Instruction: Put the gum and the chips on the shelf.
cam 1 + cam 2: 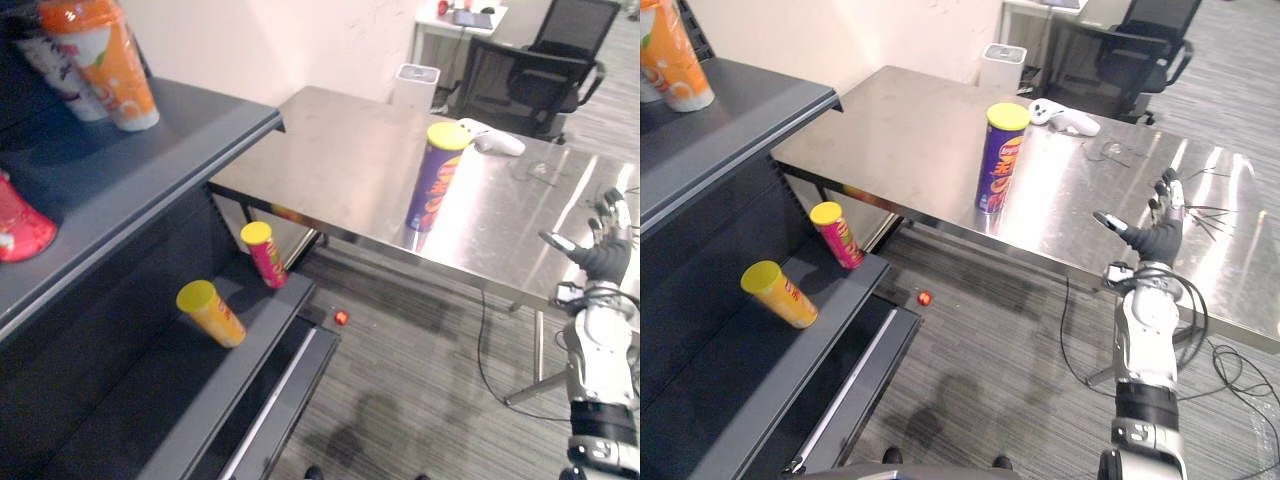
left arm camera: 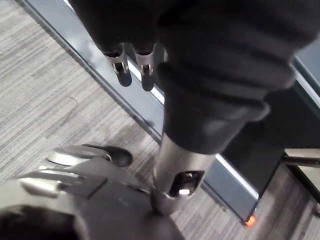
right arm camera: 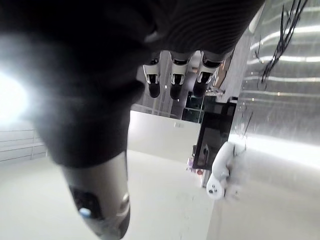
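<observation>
A tall purple chips can (image 1: 437, 176) with a yellow lid stands upright on the steel table (image 1: 340, 150), near its front edge. On the dark shelf's lower board (image 1: 150, 400) a small pink canister (image 1: 264, 254) and a yellow one (image 1: 211, 313) stand upright, both with yellow lids. My right hand (image 1: 1155, 235) is raised at the table's front edge, well right of the chips can, open with fingers straight and thumb apart, holding nothing. My left hand (image 2: 130, 65) hangs low over the carpet by the shelf's base, open and empty.
An orange cup (image 1: 105, 60) and a red pack (image 1: 20, 228) sit on the upper shelf boards. A small red thing (image 1: 341, 317) lies on the carpet beside the shelf. A white controller (image 1: 492, 138) lies at the table's back; an office chair (image 1: 530, 75) and white bin (image 1: 415, 85) stand behind.
</observation>
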{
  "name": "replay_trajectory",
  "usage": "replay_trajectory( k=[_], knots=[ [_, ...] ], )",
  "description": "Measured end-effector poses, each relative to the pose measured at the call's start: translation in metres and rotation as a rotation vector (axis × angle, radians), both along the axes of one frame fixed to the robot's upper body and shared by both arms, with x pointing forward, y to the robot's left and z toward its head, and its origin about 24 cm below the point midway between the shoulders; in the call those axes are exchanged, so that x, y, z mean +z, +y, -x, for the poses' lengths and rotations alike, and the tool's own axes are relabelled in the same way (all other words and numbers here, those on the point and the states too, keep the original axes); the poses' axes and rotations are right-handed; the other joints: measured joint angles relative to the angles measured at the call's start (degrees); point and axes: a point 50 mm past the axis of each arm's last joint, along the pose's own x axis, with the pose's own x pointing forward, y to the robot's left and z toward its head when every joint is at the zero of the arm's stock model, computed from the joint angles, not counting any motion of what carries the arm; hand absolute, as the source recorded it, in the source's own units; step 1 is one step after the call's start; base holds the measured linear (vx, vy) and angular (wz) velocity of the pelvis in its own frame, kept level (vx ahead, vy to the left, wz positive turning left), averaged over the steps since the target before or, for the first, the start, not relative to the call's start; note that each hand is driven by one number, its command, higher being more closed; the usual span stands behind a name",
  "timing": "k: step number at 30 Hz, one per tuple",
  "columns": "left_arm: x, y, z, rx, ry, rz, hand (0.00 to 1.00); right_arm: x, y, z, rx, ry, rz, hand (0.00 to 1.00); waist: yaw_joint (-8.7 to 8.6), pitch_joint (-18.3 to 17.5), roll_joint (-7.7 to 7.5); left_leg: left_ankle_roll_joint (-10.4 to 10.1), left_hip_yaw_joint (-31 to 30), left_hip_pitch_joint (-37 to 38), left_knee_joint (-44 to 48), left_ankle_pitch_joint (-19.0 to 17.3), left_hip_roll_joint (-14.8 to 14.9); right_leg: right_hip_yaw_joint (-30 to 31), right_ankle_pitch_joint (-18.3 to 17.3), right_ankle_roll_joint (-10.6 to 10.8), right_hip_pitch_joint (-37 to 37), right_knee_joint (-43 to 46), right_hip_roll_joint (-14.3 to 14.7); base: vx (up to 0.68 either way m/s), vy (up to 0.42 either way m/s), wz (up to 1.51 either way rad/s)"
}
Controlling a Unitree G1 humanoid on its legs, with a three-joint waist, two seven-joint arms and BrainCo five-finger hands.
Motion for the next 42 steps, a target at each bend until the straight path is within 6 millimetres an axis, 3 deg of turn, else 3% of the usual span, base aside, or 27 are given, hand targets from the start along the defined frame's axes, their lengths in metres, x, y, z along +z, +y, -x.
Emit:
replay_trajectory(
  k=[7,18,30,39,42],
  knots=[
    [0.0,-0.001,0.0,0.001,0.002,-0.001,0.0,0.013,0.006,-0.026,0.035,0.0,-0.035,0.0,1.86,2.59,0.19,-0.14,-2.82,-0.81,-2.51,2.69,-0.18,-2.64,-0.03,-0.04,-0.24,-0.11,0.12,-0.05,-0.038,0.23],
    [0.0,-0.001,-0.001,-0.005,0.001,-0.008,0.0,0.037,0.019,-0.058,0.054,-0.029,-0.09,0.0,2.39,5.53,0.29,0.04,-5.55,-1.15,-5.08,4.92,-0.55,-5.31,-0.05,-0.09,-0.11,-0.42,0.08,-0.01,-0.015,0.12],
    [0.001,-0.001,-0.004,0.012,-0.019,-0.003,0.0,0.066,0.03,-0.072,0.081,-0.096,-0.116,0.0,3.43,8.2,0.16,0.12,-6.15,-1.99,-5.07,4.99,-0.63,-5.68,0.0,-0.16,-0.51,-0.55,0.06,0.01,-0.003,0.03],
    [0.001,-0.001,-0.004,0.015,-0.018,-0.007,0.0,0.065,0.034,-0.076,0.088,-0.081,-0.114,0.0,3.69,8.35,0.09,0.14,-7.12,-2.76,-5.08,5.09,-0.69,-6.5,0.07,-0.25,-0.63,-0.56,0.05,0.01,-0.006,0.06],
    [0.002,0.001,-0.008,0.013,-0.033,-0.014,0.0,0.085,0.039,-0.081,0.104,-0.123,-0.116,0.0,3.58,9.09,0.14,0.19,-7.14,-2.83,-4.95,5.18,-0.53,-6.27,0.09,-0.24,-0.55,-0.55,0.09,0.0,0.0,0.0]
  ],
)
